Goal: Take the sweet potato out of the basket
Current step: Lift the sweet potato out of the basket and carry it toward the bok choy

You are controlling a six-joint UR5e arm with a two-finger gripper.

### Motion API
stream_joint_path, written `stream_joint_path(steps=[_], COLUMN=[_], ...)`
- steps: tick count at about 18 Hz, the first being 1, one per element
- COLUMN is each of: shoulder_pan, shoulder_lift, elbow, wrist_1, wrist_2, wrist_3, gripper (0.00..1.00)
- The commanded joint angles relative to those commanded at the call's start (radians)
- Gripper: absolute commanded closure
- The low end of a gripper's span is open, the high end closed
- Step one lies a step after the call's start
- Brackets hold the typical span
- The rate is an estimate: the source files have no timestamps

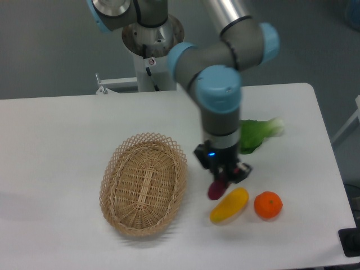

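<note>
I see my pincer [224, 179] clamped on the sweet potato [216, 190], which hangs outside the basket [144, 184], just above the yellow fruit [229, 205] on the counter [50, 146].

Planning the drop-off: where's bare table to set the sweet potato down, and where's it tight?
Free: the table left of the basket, and the strip behind it. Crowded: right of the basket, where the gripper holds the sweet potato beside the yellow fruit, orange and leafy green.
</note>
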Motion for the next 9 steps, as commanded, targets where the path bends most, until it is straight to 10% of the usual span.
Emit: stream_joint_path(steps=[9], shoulder_pan=[0.132], shoulder_lift=[0.046], elbow=[0.005], wrist_1=[-0.084], wrist_2=[-0.063], wrist_3=[0.211], gripper=[0.75])
